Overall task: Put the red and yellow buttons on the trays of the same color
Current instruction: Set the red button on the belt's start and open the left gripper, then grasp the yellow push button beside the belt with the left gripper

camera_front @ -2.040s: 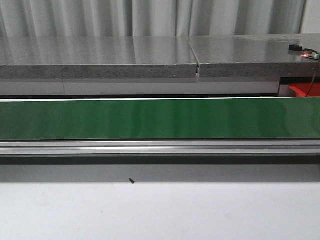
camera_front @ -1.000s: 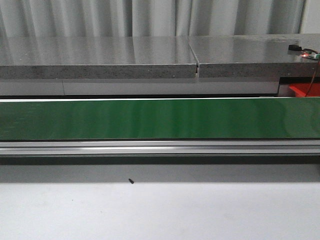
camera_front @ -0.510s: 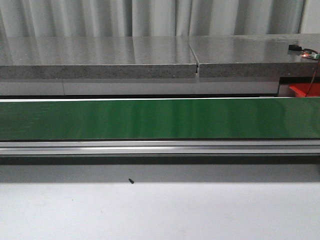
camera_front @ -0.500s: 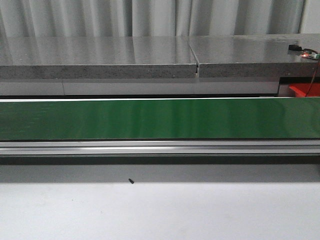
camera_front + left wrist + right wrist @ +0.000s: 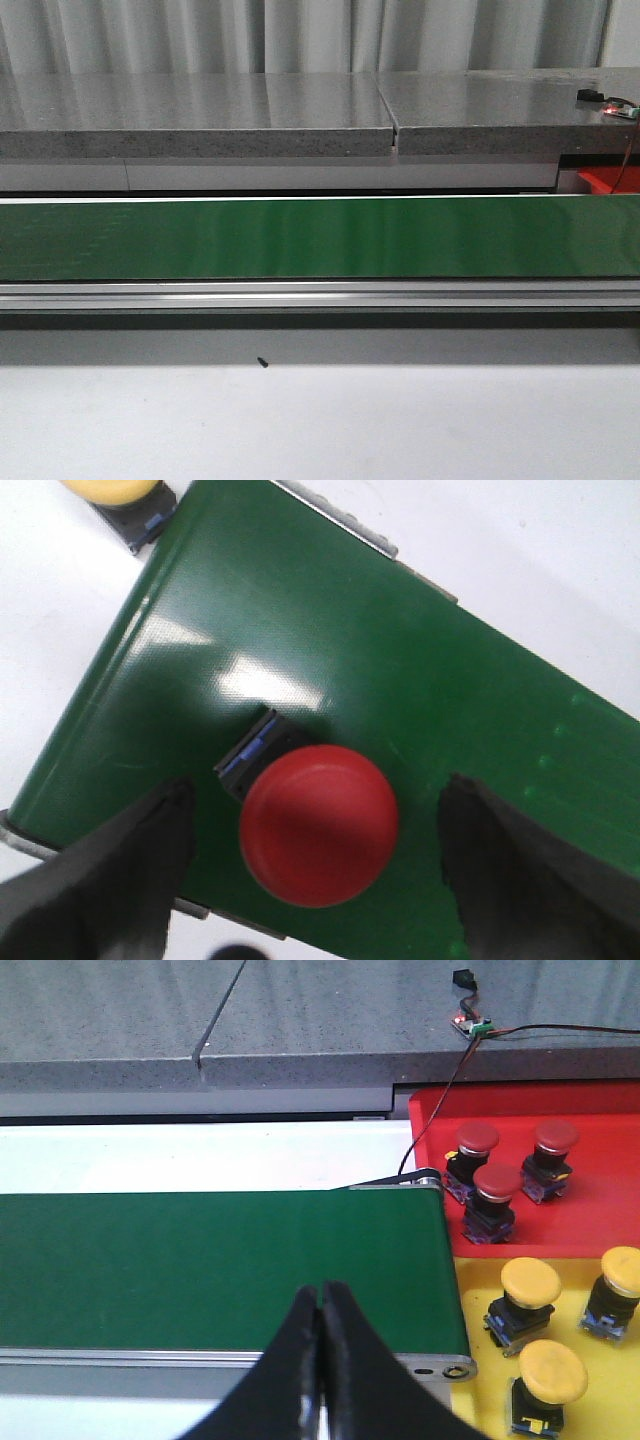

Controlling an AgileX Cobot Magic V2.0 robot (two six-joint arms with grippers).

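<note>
Straddling a red button (image 5: 318, 825) on the green belt (image 5: 420, 680): left fingers (image 5: 95, 880), spread apart, not touching. Right fingers (image 5: 345, 1360) pressed together above the belt, near red tray (image 5: 590, 1225) and yellow tray (image 5: 480, 1360).

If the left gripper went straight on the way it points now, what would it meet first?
Most likely the red button, which sits centred between the open left gripper fingers on the green belt; how far off it is remains unclear.
</note>
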